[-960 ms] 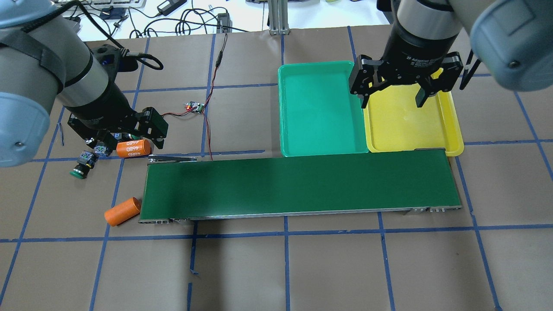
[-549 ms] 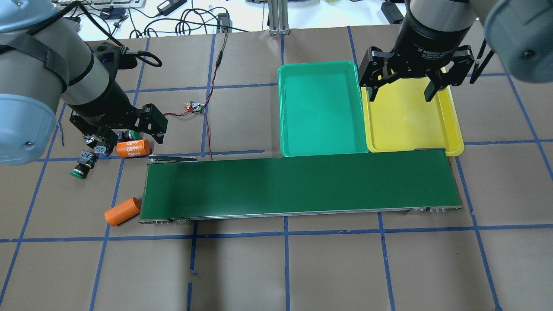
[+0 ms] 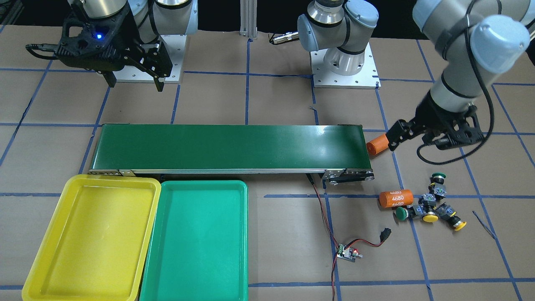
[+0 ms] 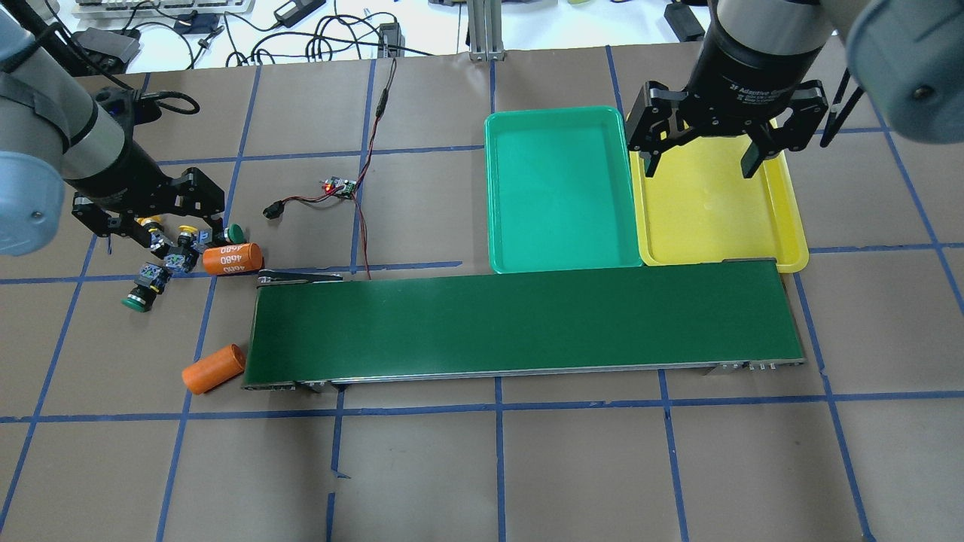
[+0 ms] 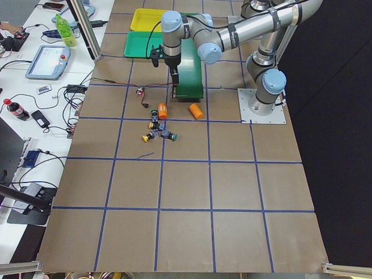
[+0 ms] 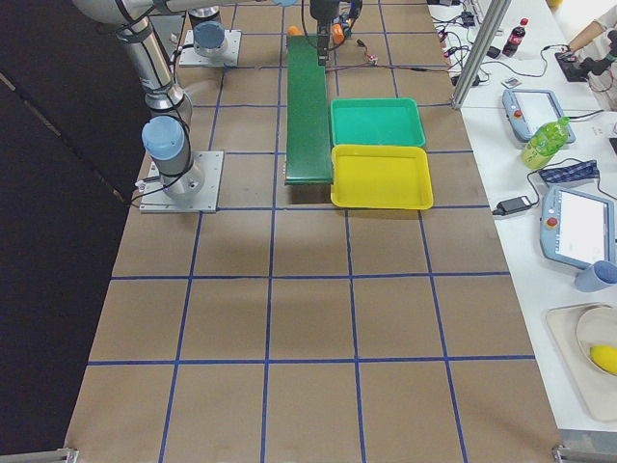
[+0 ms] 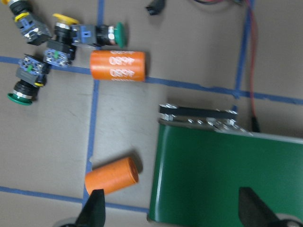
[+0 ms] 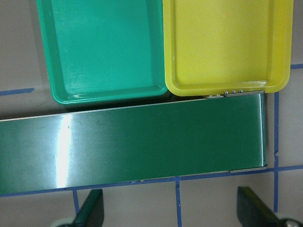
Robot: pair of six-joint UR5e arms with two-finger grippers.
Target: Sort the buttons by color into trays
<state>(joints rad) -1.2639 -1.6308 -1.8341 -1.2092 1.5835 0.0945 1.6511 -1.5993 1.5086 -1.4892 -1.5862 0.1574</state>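
Brown paper is laid over the surface (image 4: pixel 572 467); the buttons (image 4: pixel 178 258) are clustered at its left end, just beyond the left tool (image 4: pixel 162 226), held apart and nearer than the right tool (image 4: pixel 700 167), also apart.

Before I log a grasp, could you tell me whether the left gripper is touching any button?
Apart. The left wrist view shows the left gripper open and empty, with the buttons lying on the table well clear of it.

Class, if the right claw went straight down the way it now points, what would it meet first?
Probably the conveyor belt at its end beside the yellow tray, or the bare table just past it. The right claw hangs high, so depth is unclear.
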